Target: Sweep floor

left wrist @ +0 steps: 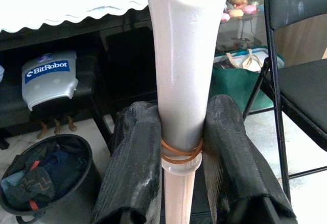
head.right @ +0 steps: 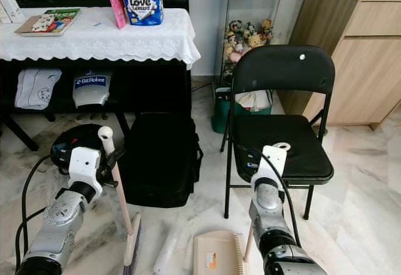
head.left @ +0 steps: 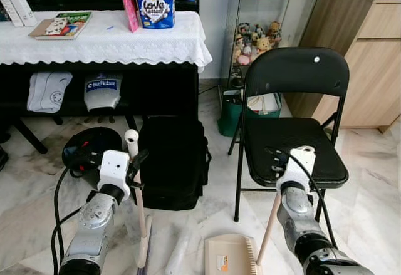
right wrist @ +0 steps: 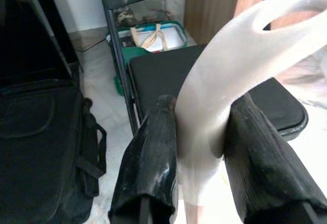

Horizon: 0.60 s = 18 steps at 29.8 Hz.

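Broom (head.left: pixel 140 218) standing near-upright on marble floor (head.left: pixel 37 212) beside black bag (head.left: pixel 172 162), left gripper (left wrist: pixel 181 147) clamping fingers on its pale handle. Right gripper (right wrist: pixel 202 142) squeezing dustpan handle (right wrist: pixel 230 76); dustpan (head.left: pixel 229 255) resting on floor before folding chair (head.left: pixel 294 131).

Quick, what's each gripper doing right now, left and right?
Left gripper: shut on the broom handle.
Right gripper: shut on the dustpan handle.
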Available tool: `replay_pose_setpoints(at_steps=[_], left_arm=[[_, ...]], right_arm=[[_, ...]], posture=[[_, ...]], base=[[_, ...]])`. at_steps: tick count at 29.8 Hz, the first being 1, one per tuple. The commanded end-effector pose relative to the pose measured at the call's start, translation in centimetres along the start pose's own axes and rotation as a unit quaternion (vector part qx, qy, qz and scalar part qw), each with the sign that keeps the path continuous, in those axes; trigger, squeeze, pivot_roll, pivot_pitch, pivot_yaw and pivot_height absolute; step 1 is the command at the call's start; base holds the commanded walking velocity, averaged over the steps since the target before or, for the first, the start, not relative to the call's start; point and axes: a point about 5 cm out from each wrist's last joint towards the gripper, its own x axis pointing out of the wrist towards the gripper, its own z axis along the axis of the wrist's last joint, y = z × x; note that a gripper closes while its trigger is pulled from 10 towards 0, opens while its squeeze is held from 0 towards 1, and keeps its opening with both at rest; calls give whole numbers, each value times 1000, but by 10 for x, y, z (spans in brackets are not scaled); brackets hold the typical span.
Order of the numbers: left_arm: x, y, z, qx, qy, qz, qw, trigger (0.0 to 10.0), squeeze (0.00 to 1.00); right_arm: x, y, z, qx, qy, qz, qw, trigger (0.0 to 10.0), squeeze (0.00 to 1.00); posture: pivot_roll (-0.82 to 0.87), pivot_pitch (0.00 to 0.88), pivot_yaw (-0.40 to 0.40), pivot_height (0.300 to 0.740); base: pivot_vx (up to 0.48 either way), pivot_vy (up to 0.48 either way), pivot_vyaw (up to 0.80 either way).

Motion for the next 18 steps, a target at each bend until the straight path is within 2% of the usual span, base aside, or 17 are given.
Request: replay_pose_setpoints(at_steps=[1, 10, 16, 18], left_arm=[[2, 2, 7, 7, -10, -3, 1000, 10000, 0], [3, 1, 6, 5, -4, -7, 1000, 10000, 0], [3, 0, 4, 3, 1, -13, 1000, 10000, 0], [3, 0, 4, 3, 1, -14, 1000, 10000, 0]], right_arm=[[-13, -3, -42, 2, 107, 0, 994, 10000, 0], [-10, -5, -40, 51, 137, 2, 989, 10000, 0], [-10, -5, -43, 109, 178, 8, 978, 10000, 0], [-9, -5, -42, 108, 177, 8, 978, 10000, 0]], posture=[[46, 45, 10, 740], [51, 39, 5, 740], [50, 36, 3, 740], [50, 36, 3, 740]], base=[[0, 0, 0], [0, 0, 0], [0, 0, 0], [0, 0, 0]])
